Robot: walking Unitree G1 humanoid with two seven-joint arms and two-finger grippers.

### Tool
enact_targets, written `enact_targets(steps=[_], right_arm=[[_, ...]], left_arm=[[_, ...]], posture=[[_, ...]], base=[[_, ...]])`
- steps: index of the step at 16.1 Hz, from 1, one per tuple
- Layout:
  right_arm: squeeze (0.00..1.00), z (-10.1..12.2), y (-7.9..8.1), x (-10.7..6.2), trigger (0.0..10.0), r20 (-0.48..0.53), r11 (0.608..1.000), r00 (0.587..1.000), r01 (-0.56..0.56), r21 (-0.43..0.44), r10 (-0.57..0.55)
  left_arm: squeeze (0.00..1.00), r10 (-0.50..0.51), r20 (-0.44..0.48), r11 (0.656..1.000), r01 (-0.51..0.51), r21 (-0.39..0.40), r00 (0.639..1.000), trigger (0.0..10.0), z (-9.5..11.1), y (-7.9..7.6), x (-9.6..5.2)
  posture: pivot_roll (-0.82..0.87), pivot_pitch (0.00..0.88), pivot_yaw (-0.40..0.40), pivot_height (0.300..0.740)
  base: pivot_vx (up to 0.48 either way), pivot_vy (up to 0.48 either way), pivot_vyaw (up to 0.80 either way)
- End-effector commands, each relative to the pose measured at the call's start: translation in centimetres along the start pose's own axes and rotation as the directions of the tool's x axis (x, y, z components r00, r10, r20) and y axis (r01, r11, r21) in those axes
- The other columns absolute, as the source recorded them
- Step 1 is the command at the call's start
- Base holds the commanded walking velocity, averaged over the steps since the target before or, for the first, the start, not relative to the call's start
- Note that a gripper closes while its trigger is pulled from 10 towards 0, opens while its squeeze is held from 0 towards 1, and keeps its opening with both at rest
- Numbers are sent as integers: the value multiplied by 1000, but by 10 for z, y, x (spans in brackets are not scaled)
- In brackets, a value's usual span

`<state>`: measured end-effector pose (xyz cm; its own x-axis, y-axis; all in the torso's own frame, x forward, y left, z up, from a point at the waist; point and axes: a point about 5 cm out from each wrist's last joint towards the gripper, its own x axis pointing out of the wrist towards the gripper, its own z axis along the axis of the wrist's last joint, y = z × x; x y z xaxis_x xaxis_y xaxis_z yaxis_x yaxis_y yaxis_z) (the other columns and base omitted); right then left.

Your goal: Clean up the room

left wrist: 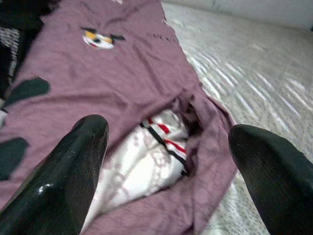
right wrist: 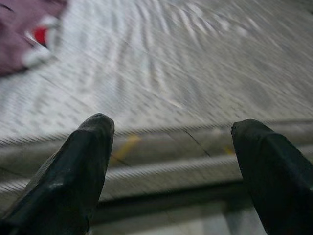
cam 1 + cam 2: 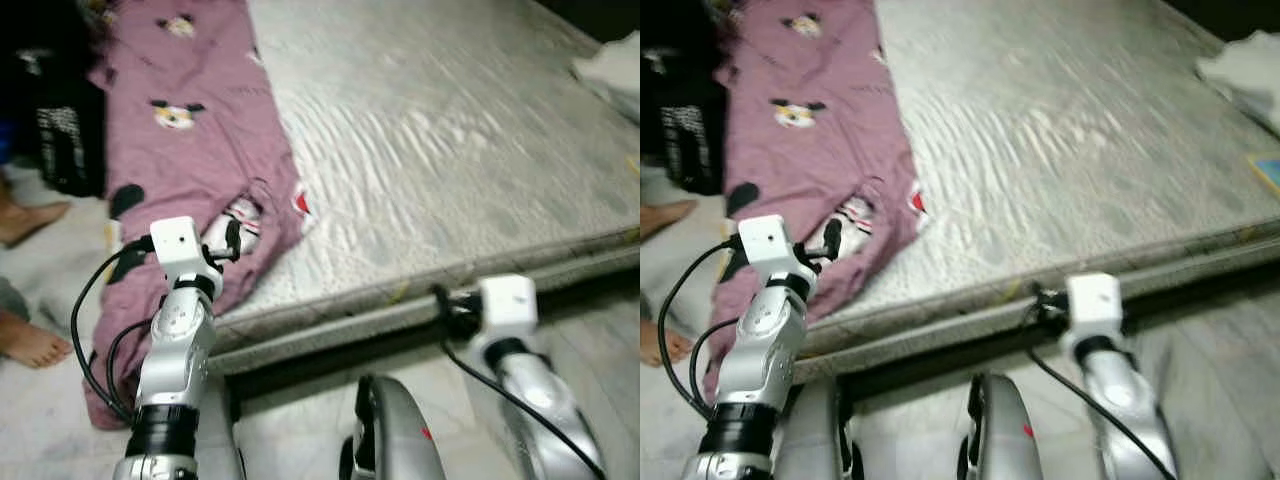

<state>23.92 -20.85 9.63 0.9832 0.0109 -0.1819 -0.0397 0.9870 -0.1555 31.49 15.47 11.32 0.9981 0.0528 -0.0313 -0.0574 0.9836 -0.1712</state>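
Observation:
A purple cloth (image 3: pixel 200 120) with cartoon prints lies along the left side of a grey mattress (image 3: pixel 450 150) and hangs over its front edge to the floor. A white patterned cloth with red and black stripes (image 1: pixel 146 161) pokes out from a fold in it. My left gripper (image 1: pixel 168 128) is open, raised just before that fold, with its fingers either side of the white cloth and not touching it. My right gripper (image 2: pixel 173 122) is open too, low at the mattress's front edge (image 3: pixel 440 298), with nothing between its fingers.
A person's bare feet (image 3: pixel 30 340) rest on the floor at the left. A black bag (image 3: pixel 70 140) stands beyond them. A white bundle (image 3: pixel 610 65) lies at the far right of the mattress. Pale floor runs along the front of the mattress.

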Motion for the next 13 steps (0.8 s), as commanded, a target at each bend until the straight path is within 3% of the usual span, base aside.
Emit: enact_targets(steps=[1, 5, 9, 11, 13], right_arm=[[0, -2, -14, -13, 10000, -33, 999, 998, 52, 4, -52], [0, -5, -18, -35, 10000, -76, 997, 994, 72, -10, -73], [0, -4, -26, -49, 10000, -103, 994, 989, 106, -23, -108], [0, -3, -27, -52, 10000, -111, 994, 987, 110, -29, -112], [0, -2, -27, -52, 10000, -115, 993, 986, 114, -31, -117]], left_arm=[[0, 24, -14, 999, -23, 25, 1000, 10000, -2, 4, 6], [0, 59, -136, 996, -50, 72, 989, 10000, -15, 17, 24], [0, 53, -248, 992, -22, 127, 967, 10000, -23, 18, 41], [0, 46, -330, 990, 0, 138, 943, 10000, -33, 16, 44], [0, -18, -457, 970, 126, 207, 889, 10000, -48, 3, 42]], posture=[[-75, 237, -32, 585], [-104, 269, -21, 585], [-147, 284, -14, 585], [-157, 285, -14, 585], [-168, 277, -12, 585]], base=[[0, 0, 0], [0, 0, 0], [0, 0, 0], [0, 0, 0], [0, 0, 0]])
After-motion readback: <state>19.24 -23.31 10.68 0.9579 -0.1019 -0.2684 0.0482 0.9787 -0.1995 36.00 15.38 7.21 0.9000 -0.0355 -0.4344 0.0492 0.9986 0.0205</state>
